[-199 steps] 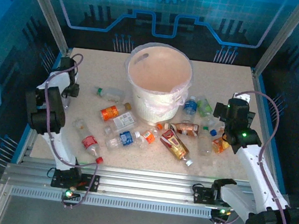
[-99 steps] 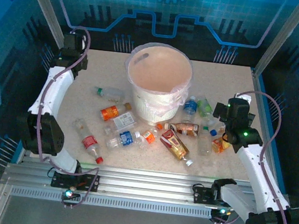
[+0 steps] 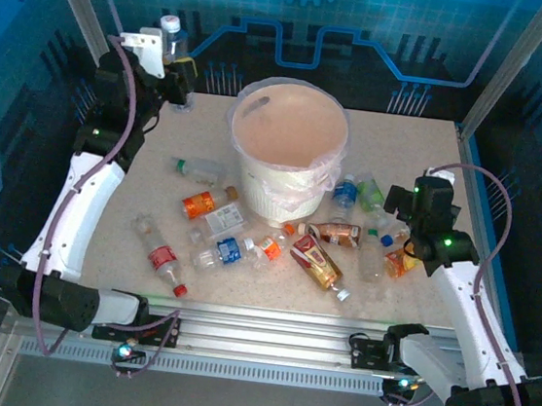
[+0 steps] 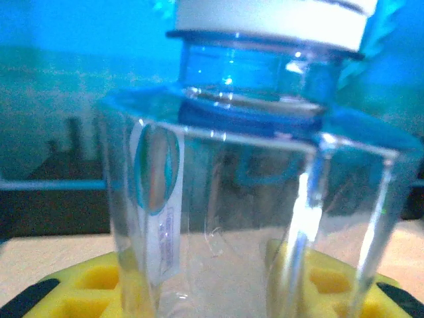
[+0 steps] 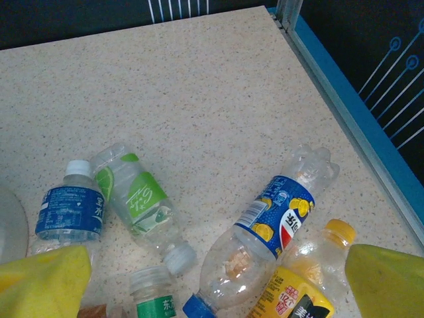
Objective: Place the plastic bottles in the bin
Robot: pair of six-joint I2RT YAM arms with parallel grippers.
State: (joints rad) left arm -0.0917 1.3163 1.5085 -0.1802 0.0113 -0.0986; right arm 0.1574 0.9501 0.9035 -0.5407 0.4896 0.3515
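Speckled table [image 3: 395,149], white bin [image 3: 273,189] at the back, bottles [image 3: 315,261] strewn beside it. One clear bottle [image 4: 252,199] is clamped in the left claw [image 3: 175,55], high, left of the bin; the right claw [image 5: 212,281] is spread wide over others. Likely light, slippery, crushable: best gripped mid-body.

Cool blue light; the close bottle [image 4: 252,199] looks blurred, glinting.

Left hand [image 3: 173,58] risen with clear bottle [image 3: 171,27], swung toward bin [image 3: 272,191].

The bin [image 3: 268,188] is white, the table [image 3: 405,140] speckled beige.
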